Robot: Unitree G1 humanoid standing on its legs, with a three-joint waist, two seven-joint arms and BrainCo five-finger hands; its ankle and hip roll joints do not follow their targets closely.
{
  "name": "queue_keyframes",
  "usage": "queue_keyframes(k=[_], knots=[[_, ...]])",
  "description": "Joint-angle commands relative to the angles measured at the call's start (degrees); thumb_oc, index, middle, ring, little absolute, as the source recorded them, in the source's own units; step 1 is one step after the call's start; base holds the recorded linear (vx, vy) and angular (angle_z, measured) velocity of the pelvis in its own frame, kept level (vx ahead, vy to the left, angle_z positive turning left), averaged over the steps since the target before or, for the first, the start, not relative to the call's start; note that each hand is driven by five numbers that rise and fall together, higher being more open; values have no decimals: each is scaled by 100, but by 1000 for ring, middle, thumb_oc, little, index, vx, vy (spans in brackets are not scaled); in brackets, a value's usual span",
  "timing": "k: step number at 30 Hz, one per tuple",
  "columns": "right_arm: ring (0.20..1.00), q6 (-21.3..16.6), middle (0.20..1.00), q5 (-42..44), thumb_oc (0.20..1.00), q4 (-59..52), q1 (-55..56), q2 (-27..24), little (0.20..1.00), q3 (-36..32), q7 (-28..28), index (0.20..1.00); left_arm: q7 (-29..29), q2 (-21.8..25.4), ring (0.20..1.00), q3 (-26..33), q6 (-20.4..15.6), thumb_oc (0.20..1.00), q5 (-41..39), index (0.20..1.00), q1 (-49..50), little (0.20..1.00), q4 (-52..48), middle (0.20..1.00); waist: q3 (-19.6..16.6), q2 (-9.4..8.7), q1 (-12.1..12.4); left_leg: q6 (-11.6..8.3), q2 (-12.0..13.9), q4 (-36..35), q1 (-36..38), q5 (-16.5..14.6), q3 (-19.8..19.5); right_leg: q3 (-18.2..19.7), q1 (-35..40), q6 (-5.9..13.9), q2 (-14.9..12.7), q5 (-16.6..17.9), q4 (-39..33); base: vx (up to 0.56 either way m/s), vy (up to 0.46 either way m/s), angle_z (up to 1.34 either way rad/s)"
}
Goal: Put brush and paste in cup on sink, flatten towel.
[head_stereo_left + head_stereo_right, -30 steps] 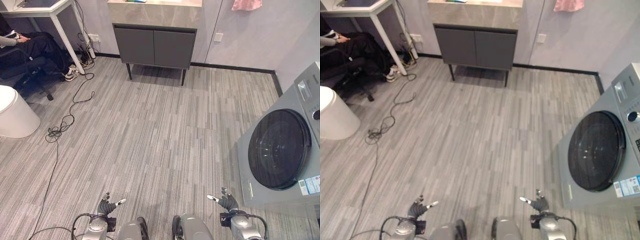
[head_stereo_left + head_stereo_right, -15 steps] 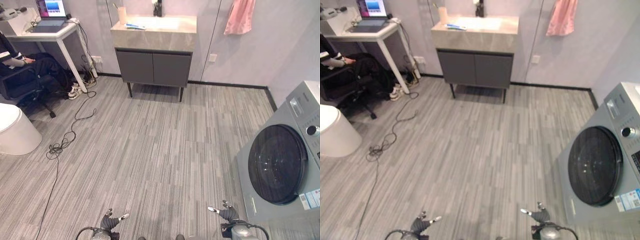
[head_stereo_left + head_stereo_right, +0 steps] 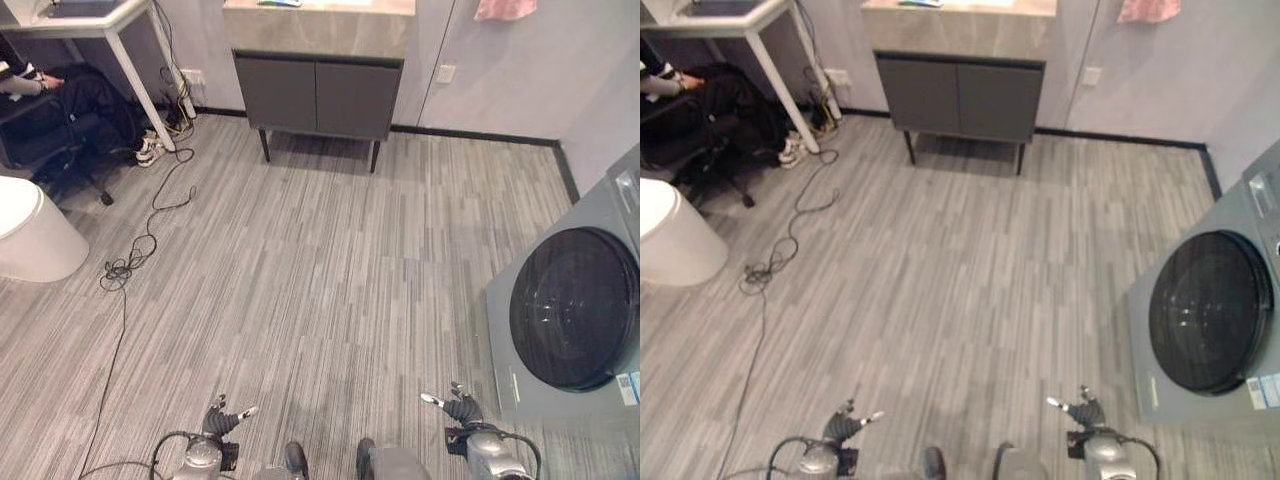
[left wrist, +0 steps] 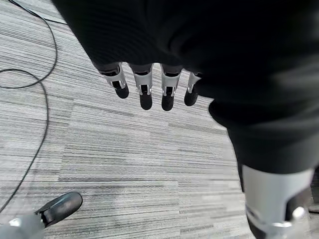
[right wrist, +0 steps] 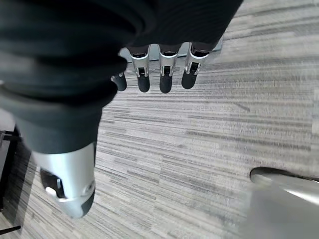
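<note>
Far across the floor stands the sink cabinet [image 3: 318,92] with a stone counter [image 3: 320,22]. A thin blue and white item [image 3: 280,3] lies on that counter, cut off by the view's top edge. The lower edge of a pink towel [image 3: 505,8] hangs on the wall to the right of it. My left hand [image 3: 224,418] and right hand [image 3: 460,408] are low over the floor close in front of me, far from the sink. In the wrist views the left hand's fingers [image 4: 145,94] and the right hand's fingers [image 5: 164,77] are straight and hold nothing.
A grey washing machine [image 3: 570,320] with a dark round door stands on the right. A white rounded toilet [image 3: 30,230] is at the left, with a cable [image 3: 125,265] on the floor beside it. A seated person [image 3: 25,85] and a white desk [image 3: 110,25] are at the back left.
The camera has tilted down since half a second ago, so the sink top and most of the towel have slid past the top edge. Both hands hang as before.
</note>
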Motion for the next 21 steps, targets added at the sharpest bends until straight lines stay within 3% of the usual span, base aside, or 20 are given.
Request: queue_keyframes(k=[1,3,5,7,10,11,12,13,14,15,16,17,18,19,20,21], knots=[[1000,-175,1000,389,1000,-148,-285,57,1000,32,-144,1000,151,272,1000,-135,-8,1000,353,1000,-85,1000,-25,1000,154,-17,-191,-59,-47,141,263,-360,-182,470,-7,235,137,1011,-1175,423,170,10],[1000,-216,1000,678,1000,-133,-349,28,1000,-26,-155,1000,143,225,1000,-238,54,1000,568,1000,-197,1000,75,1000,151,5,-285,-114,-134,129,449,-529,-216,273,-146,186,64,996,-2225,429,15,4],[1000,-220,1000,727,1000,-53,-417,0,1000,-96,-171,1000,153,204,1000,-246,21,1000,613,1000,-315,1000,127,1000,139,22,-431,-248,-176,129,738,-700,-318,314,-314,269,81,1349,-3437,456,-92,9],[1000,-185,1000,633,1000,-128,-429,-35,1000,-109,-177,1000,155,199,1000,-202,12,1000,561,1000,-354,1000,141,1000,115,15,-509,-369,-157,117,922,-763,-343,390,-479,390,-75,1694,-4009,390,-95,40],[1000,-140,1000,508,1000,-263,-231,-88,1000,-153,-96,1000,120,132,1000,-143,33,1000,452,1000,-265,1000,161,1000,36,78,-676,-547,-21,237,1343,-707,-535,547,-401,334,110,1688,-3854,630,-203,36],[1000,-153,1000,487,1000,-198,-163,-111,1000,-129,-67,1000,100,71,1000,-98,33,1000,348,1000,-219,1000,241,1000,-34,145,-753,-645,116,383,1483,-475,-644,698,-350,216,355,1670,-3643,558,-270,38],[1000,-133,1000,481,1000,-160,-138,-130,1000,-120,-71,1000,77,49,1000,-118,34,1000,306,1000,-195,1000,230,1000,-53,141,-753,-712,131,651,1341,-330,-658,696,-228,152,411,1645,-3680,681,-444,62],[1000,-125,1000,400,1000,-126,-58,-216,1000,-103,-49,1000,-4,-40,1000,-90,62,1000,80,1000,-163,1000,256,1000,-95,136,-705,-960,306,2132,730,570,-730,682,212,-164,655,1427,-3689,391,-308,71],[1000,-125,1000,399,1000,-125,-59,-213,1000,-103,-49,1000,-4,-37,1000,-89,62,1000,80,1000,-163,1000,256,1000,-105,126,-712,-958,294,2129,715,580,-737,681,202,-163,641,1432,-3692,496,-418,83],[1000,-139,1000,378,1000,-104,-43,-231,1000,-95,-55,1000,-16,-57,1000,-105,68,1000,8,1000,-163,1000,229,1000,-76,68,-646,-1048,487,2975,358,1000,-706,579,437,-345,690,1277,-3729,292,-337,51],[1000,-152,1000,363,1000,-134,-39,-264,1000,-64,-71,1000,-43,-36,1000,-124,81,1000,-40,1000,-186,1000,130,1000,-7,-32,-553,-1057,644,3722,-83,1230,-674,558,623,-536,714,1105,-3735,425,-491,27],[1000,-154,1000,345,1000,-99,-75,-309,1000,-41,-112,1000,-39,-33,1000,-142,78,1000,-80,1000,-210,1000,57,1000,96,-103,-460,-1026,783,4399,-346,1197,-515,529,814,-665,758,954,-3753,260,-331,-10],[1000,-154,1000,345,1000,-98,-76,-309,1000,-42,-112,1000,-39,-34,1000,-142,78,1000,-80,1000,-211,1000,57,1000,97,-94,-461,-1027,793,4415,-354,1188,-520,524,812,-667,767,954,-3752,392,-334,-11],[1000,-139,1000,310,1000,-91,-174,-370,1000,-7,-222,1000,49,-16,1000,-161,74,1000,-167,1000,-278,1000,8,1000,196,-222,-292,-947,832,4664,-909,813,-284,463,1108,-747,757,694,-3769,435,-211,-10],[1000,-150,1000,341,1000,-84,-191,-393,1000,-37,-243,1000,79,-1,1000,-169,18,1000,-187,1000,-295,1000,-73,1000,194,-229,-248,-895,574,4445,-1250,596,-243,478,1251,-702,759,669,-3844,435,-212,4],[1000,-150,1000,341,1000,-84,-191,-393,1000,-37,-243,1000,79,-1,1000,-169,18,1000,-187,1000,-295,1000,-73,1000,194,-229,-248,-895,574,4445,-1250,595,-243,478,1251,-702,759,669,-3844,539,-93,34]])
